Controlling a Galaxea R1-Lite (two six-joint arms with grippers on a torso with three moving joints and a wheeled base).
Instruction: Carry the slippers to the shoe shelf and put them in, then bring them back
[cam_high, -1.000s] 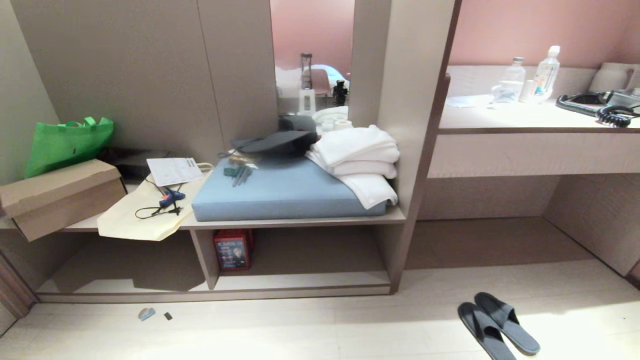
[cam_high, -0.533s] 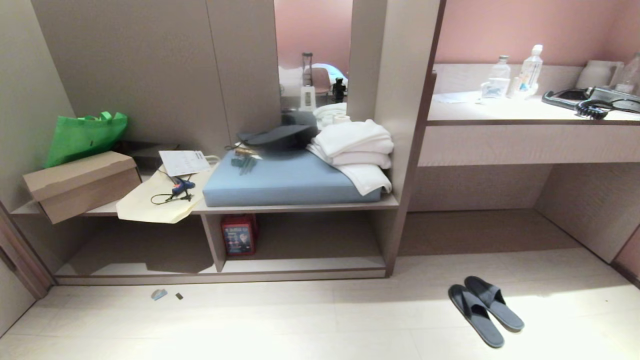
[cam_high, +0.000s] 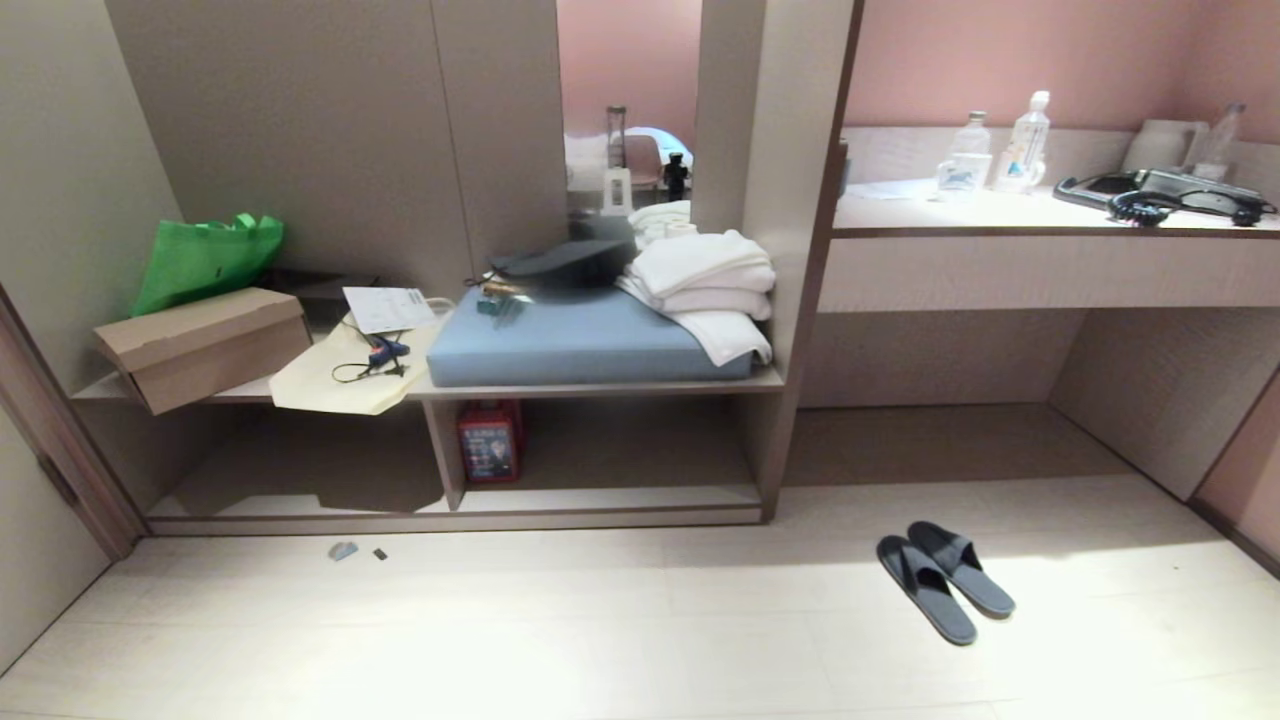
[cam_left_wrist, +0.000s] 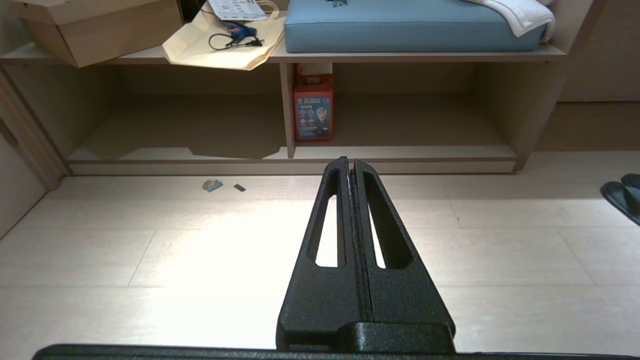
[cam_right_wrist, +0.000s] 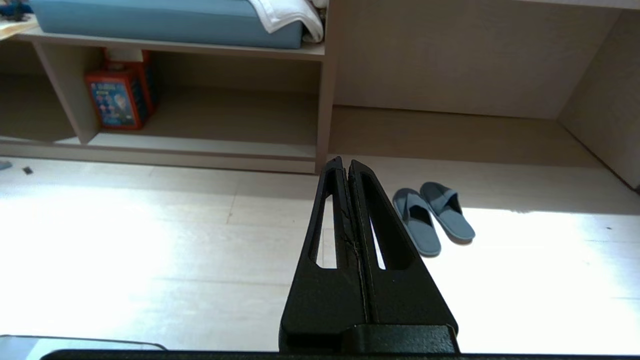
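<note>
Over the bare floor: right end effector (cam_right_wrist: 346, 165), fingers pressed together, gripping nothing, slippers (cam_right_wrist: 432, 217) lying ahead of it and off to one side.
Left end effector (cam_left_wrist: 349, 165): likewise closed and empty, aimed toward the shoe shelf (cam_left_wrist: 290, 152).
Slippers: side by side on the floor (cam_high: 620, 620), toes toward the wall, in front of the worktop (cam_high: 1040, 215) recess, just beyond the shelf's end panel.
Shoe shelf: both lower compartments open; a red box (cam_high: 488, 445) stands against the divider.
Changed: over the last second the whole head view has widened and the furniture sits farther off, so the camera has backed away; nothing itself has shifted.
Meaning: likely still positioning; pickup not yet begun.
</note>
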